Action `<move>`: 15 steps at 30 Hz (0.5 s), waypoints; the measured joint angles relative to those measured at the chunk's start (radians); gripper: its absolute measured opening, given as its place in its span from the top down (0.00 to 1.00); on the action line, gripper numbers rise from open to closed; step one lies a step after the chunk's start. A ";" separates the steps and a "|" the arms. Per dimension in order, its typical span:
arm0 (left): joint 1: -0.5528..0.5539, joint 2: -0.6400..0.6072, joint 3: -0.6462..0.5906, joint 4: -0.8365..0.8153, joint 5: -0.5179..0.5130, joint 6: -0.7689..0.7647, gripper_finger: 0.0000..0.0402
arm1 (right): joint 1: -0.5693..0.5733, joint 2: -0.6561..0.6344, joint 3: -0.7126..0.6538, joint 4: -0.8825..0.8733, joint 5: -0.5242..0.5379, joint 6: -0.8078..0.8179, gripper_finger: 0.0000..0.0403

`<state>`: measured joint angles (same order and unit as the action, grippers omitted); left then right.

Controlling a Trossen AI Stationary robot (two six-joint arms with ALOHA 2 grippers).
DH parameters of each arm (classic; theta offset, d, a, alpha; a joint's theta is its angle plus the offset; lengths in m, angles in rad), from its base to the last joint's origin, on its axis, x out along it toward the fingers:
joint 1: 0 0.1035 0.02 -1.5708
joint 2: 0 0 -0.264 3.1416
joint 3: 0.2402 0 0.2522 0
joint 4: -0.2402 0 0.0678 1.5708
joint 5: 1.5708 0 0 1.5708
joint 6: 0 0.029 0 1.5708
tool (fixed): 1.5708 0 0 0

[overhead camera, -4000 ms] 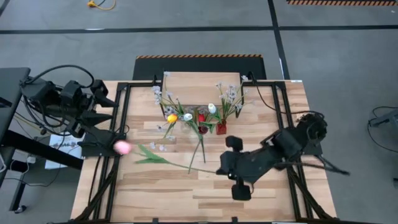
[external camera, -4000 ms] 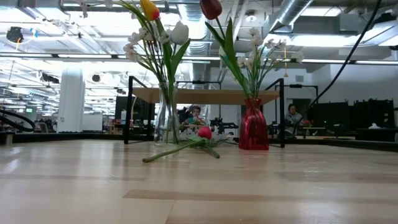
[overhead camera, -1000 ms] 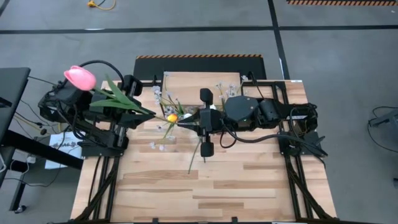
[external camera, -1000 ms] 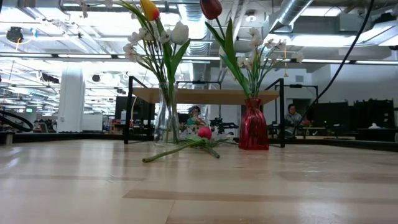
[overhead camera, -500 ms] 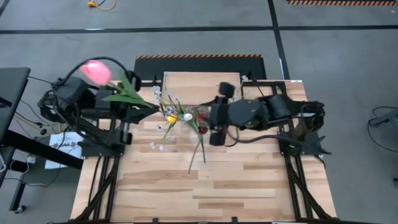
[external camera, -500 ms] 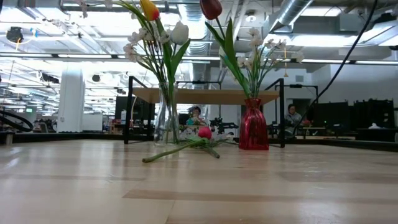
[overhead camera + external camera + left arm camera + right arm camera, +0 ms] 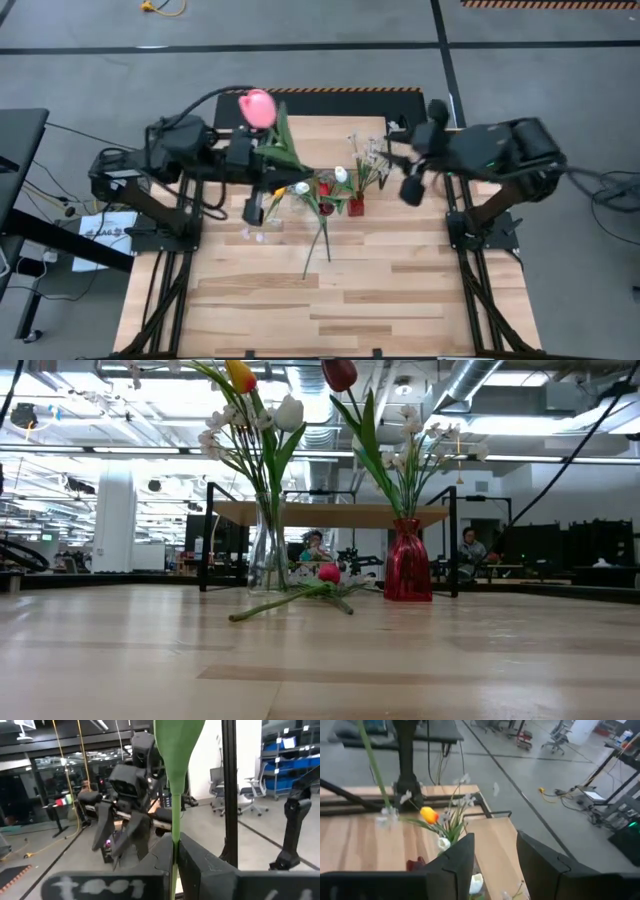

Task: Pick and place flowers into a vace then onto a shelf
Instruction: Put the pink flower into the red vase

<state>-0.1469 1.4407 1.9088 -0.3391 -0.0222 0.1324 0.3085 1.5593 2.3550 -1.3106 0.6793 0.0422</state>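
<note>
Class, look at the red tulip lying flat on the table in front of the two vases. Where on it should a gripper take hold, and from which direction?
Grip the red tulip on its bare green stem, about midway along, coming straight down from above with the fingers across the stem. It lies flat on the table, its head close by the red vase and the clear vase, so the free stem end pointing away from them probably gives the clearest approach.

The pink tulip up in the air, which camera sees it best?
The high view: the pink tulip shows whole, bloom above the left pincer. The left wrist view shows only stem and leaf. The low view misses it; the right wrist view shows perhaps its stem.
</note>
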 joint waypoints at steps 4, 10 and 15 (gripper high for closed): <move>0.030 0.046 0.000 0.004 0.018 -0.009 1.00 | 0.021 -0.054 0.000 0.001 -0.020 0.006 0.65; 0.036 0.147 -0.001 0.099 0.046 -0.014 1.00 | 0.036 -0.076 0.000 0.053 -0.091 -0.045 0.64; 0.037 0.210 -0.002 0.164 0.073 -0.033 1.00 | 0.036 -0.045 0.000 0.109 -0.120 -0.127 0.64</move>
<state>-0.1101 1.6503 1.9072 -0.1749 0.0508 0.0989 0.3450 1.5146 2.3550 -1.2019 0.5589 -0.0852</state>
